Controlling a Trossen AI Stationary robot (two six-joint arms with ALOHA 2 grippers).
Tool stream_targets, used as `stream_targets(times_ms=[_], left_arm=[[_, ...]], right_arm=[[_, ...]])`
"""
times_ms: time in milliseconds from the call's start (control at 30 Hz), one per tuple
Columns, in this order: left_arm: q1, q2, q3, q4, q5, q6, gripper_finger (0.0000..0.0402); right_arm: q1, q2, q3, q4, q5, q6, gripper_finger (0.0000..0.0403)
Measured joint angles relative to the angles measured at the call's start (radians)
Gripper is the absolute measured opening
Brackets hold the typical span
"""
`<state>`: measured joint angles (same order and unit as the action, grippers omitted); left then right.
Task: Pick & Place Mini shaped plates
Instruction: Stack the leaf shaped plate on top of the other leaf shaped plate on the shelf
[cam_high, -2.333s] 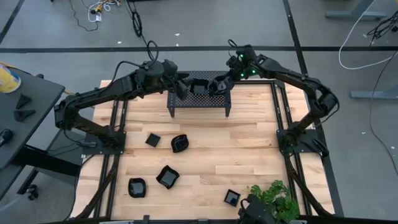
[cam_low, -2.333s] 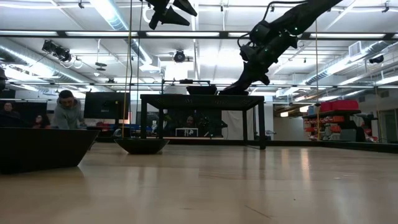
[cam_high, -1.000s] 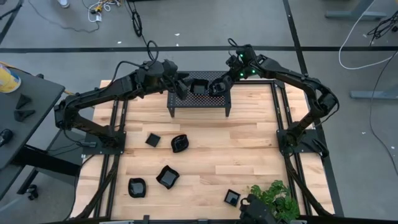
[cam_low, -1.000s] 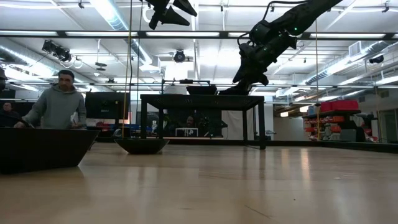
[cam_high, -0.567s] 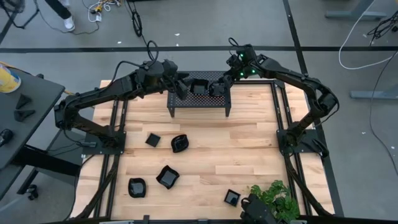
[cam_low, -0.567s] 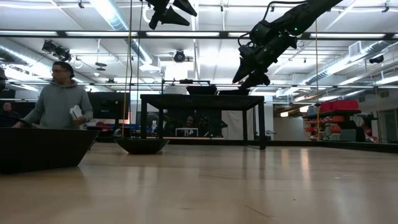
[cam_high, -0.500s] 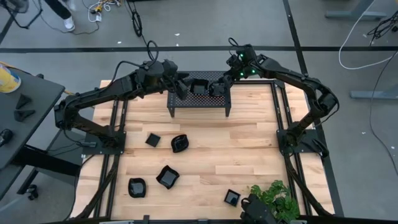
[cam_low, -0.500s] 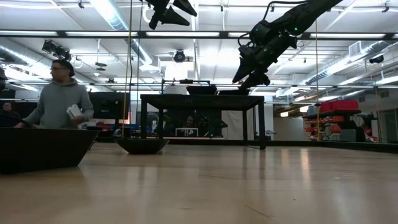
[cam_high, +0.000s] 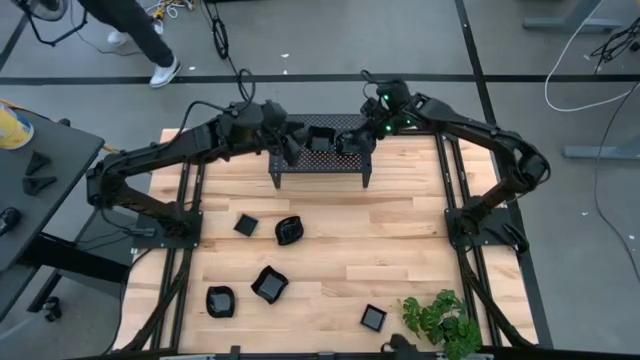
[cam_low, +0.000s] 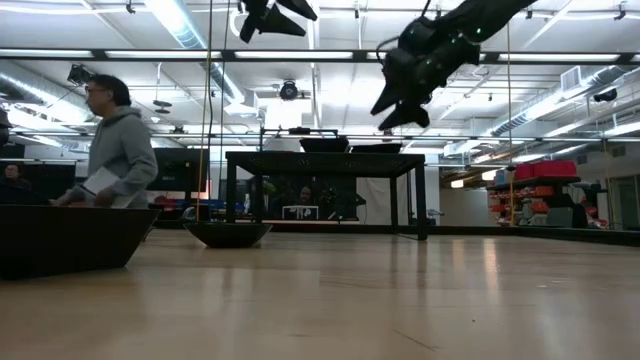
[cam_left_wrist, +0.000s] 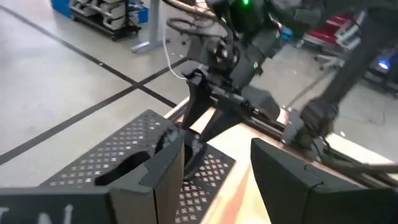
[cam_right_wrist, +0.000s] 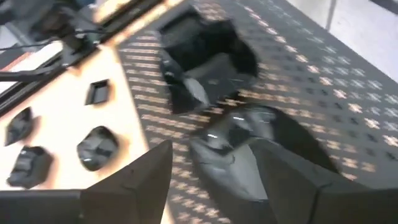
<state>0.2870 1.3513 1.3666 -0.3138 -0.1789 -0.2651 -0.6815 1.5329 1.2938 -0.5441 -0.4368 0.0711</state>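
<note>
1. The perforated stand (cam_high: 321, 150) sits at the far edge of the wooden surface (cam_high: 400, 250), midway between its two far corners, with its long axis running along that edge.
2. Two mini shaped plates rest on the stand top: a squarish plate (cam_high: 320, 139) near the middle and a rounded plate (cam_high: 349, 141) just beside it toward the right end. In the right wrist view the squarish plate (cam_right_wrist: 202, 46) lies rim up with one corner toward the rounded plate (cam_right_wrist: 252, 146); whether the two touch cannot be told.
3. The right pincer (cam_high: 366, 138) hangs above the right end of the stand, over the rounded plate, its fingers spread and empty. The low view shows it (cam_low: 398, 108) clearly raised off the stand top, tips angled down.
4. The left pincer (cam_high: 290, 147) hovers over the left end of the stand, beside the squarish plate, fingers spread with nothing between them, as the left wrist view (cam_left_wrist: 214, 174) shows.
5. Five more plates lie on the near half of the surface:
   - a small square plate (cam_high: 245, 224) toward the left edge, turned corner-on to the edges;
   - a rounded plate (cam_high: 288, 231) just beside it;
   - a wavy-edged plate (cam_high: 269, 284) nearer the front, tilted diagonal to the edges;
   - a rounded-square plate (cam_high: 220, 301) near the front left corner;
   - a square plate (cam_high: 373, 318) at the front edge, near a green plant (cam_high: 440, 322).
6. All of them lie rim up.
7. A person (cam_low: 112, 150) stands in the room beyond the surface.
</note>
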Motion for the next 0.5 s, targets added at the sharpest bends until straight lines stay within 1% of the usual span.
stream_targets(times_ms=[167,267,400,500], left_arm=[[-0.050,-0.001,0.000,-0.040,0.000,0.011,0.0188],[-0.081,-0.001,0.000,-0.062,-0.008,0.015,0.0178],[-0.110,-0.001,0.000,-0.083,-0.023,0.016,0.0146],[-0.128,-0.003,0.000,-0.085,-0.026,0.037,0.0113]], right_arm=[[0.073,-0.088,0.000,-0.011,0.005,0.020,0.0220],[0.118,-0.150,0.000,-0.021,0.059,0.031,0.0211],[0.179,-0.227,0.000,-0.052,0.161,0.031,0.0196],[0.230,-0.270,0.000,-0.058,0.209,0.029,0.0185]])
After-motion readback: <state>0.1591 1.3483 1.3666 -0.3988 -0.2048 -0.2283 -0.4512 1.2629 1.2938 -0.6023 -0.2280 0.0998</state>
